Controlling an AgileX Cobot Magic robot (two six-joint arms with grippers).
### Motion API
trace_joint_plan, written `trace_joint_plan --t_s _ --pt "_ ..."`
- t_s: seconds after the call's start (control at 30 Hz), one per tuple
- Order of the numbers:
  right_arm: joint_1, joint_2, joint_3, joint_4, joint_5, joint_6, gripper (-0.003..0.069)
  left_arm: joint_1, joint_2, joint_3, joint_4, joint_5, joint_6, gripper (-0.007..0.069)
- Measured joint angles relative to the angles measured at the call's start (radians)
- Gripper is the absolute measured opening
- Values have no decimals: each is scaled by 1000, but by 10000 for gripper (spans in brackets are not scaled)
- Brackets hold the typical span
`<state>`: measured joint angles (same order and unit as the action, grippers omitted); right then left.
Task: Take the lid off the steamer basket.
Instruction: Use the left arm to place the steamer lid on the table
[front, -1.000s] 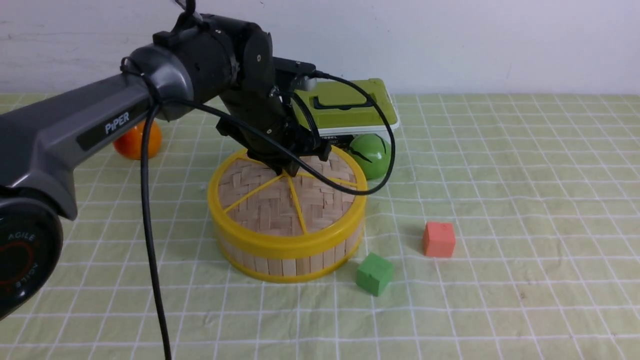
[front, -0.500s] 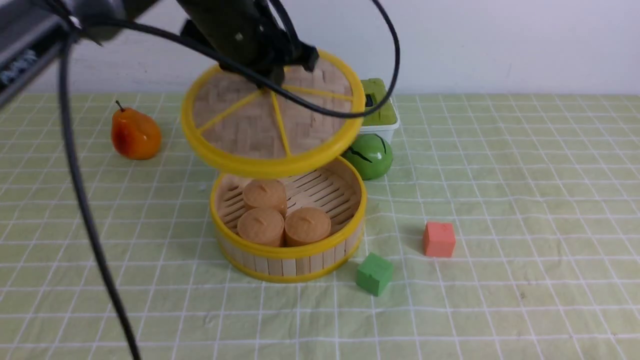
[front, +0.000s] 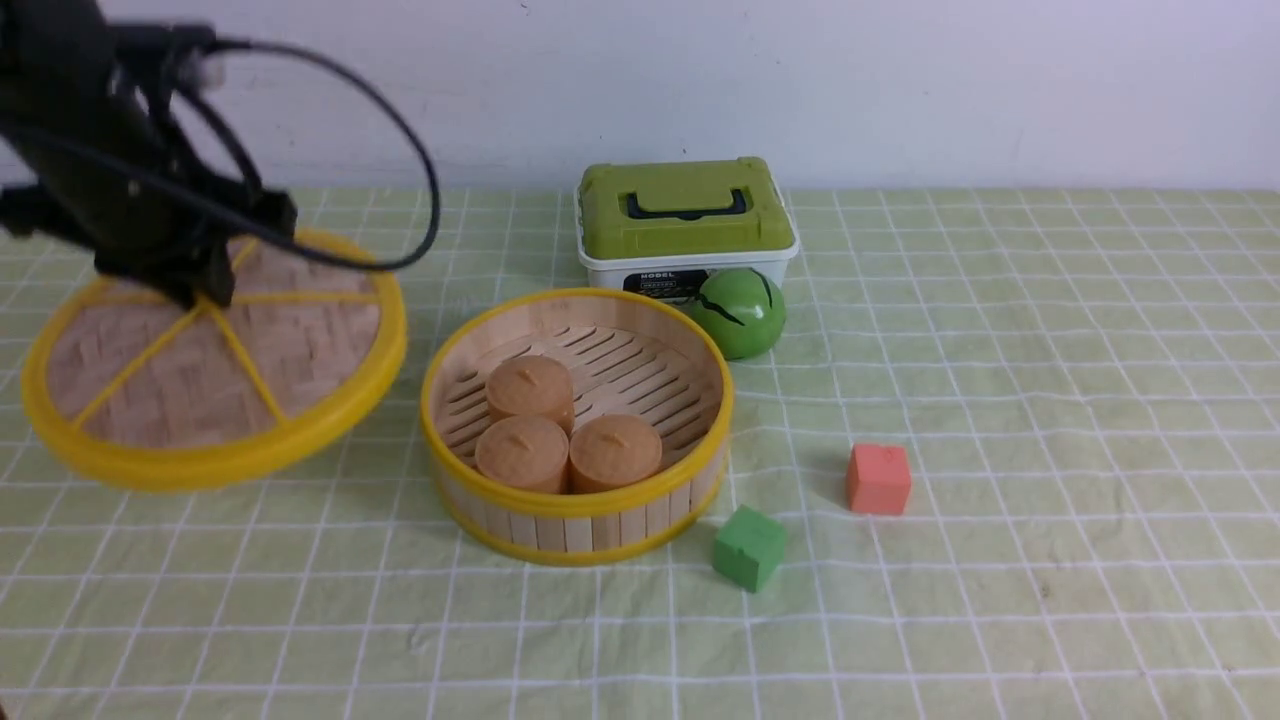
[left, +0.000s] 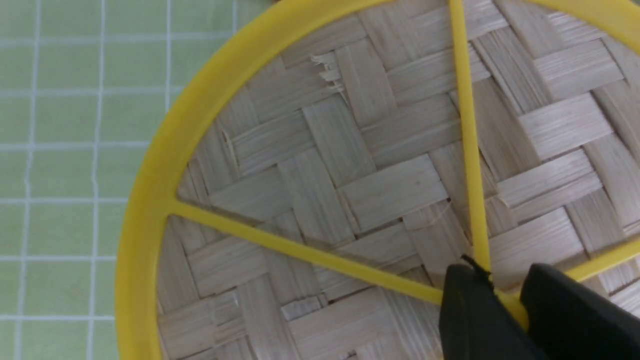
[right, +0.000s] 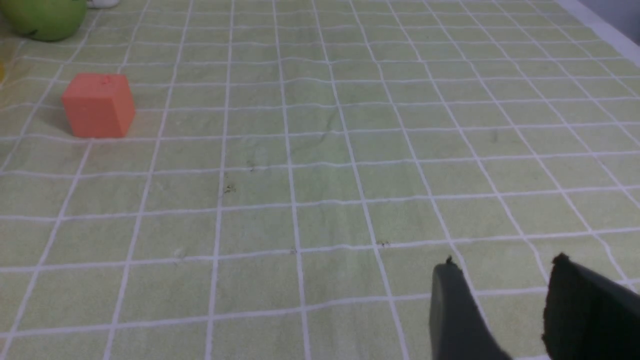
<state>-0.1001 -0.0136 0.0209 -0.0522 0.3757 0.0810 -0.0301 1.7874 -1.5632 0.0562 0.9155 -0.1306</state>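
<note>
steamer basket (front: 578, 505) mid-frame, lidless | lid (front: 215, 400) upper left — hanging flat-ish under left gripper (left: 505, 305), jaws pinched on its central hub | right gripper (right: 515, 310) parted, nothing held | next: probably straight down — left arm's job

A table (front: 1050, 380) covered in pale green cloth with a grid of white lines carries the open steamer basket (front: 577, 510). Behind the basket stands a white box with a green lid (front: 690, 215); a dark-striped green ball (front: 742, 315) sits just in front of the box. A green block (front: 750, 548) and a red block (front: 879, 480) lie to the basket's right.
</note>
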Motion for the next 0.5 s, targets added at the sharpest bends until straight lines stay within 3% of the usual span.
trace_joint_plan --t_s 0.03,0.17,0.5 --pt "0 0 0 0 0 0 241 29 15 116 -7 -120 -22 109" --pt "0 0 0 0 0 0 241 50 46 256 -9 -290 -75 109" --pt "0 0 0 0 0 0 241 49 86 283 -88 -386 -98 125"
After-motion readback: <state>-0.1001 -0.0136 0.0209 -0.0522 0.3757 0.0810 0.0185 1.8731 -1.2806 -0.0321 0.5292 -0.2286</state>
